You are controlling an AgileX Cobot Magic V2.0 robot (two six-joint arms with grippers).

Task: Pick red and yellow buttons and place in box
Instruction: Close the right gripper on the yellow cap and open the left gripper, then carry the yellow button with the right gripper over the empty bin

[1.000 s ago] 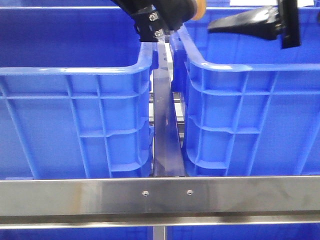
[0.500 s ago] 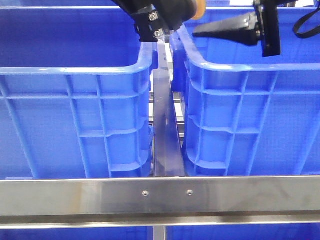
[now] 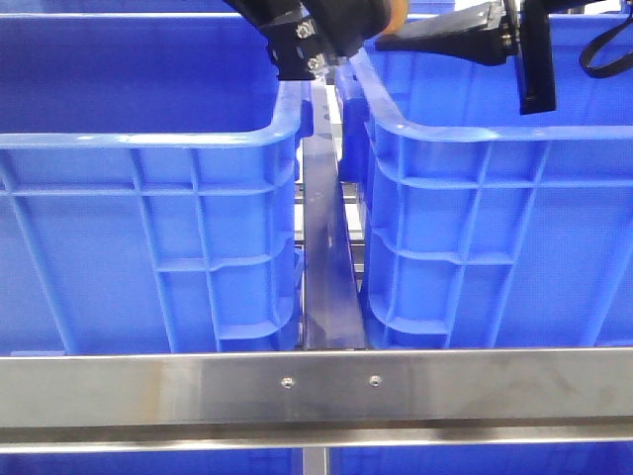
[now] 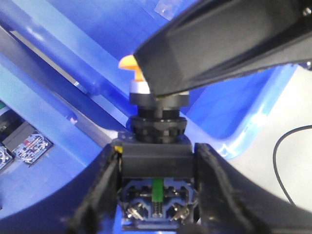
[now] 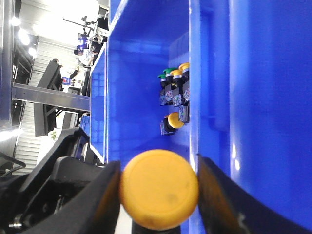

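Note:
A yellow button (image 5: 159, 195) with a black body (image 4: 156, 161) hangs in the air over the gap between the two blue boxes. My left gripper (image 4: 157, 156) is shut on its black body. From the opposite side my right gripper (image 5: 158, 162) has a finger against each side of the yellow cap. In the front view the two grippers meet at the top, and a sliver of the cap (image 3: 397, 12) shows between them. No red button is in view.
The left blue box (image 3: 148, 247) and the right blue box (image 3: 495, 247) stand side by side with a metal rail (image 3: 326, 267) between them. Several green and yellow buttons (image 5: 174, 85) and one more yellow button (image 5: 173, 122) lie in a box. A steel bar (image 3: 316, 386) runs across the front.
My right gripper has moved left and up from over the right box until its fingers reach the button held by the left gripper. The left gripper has stayed put.

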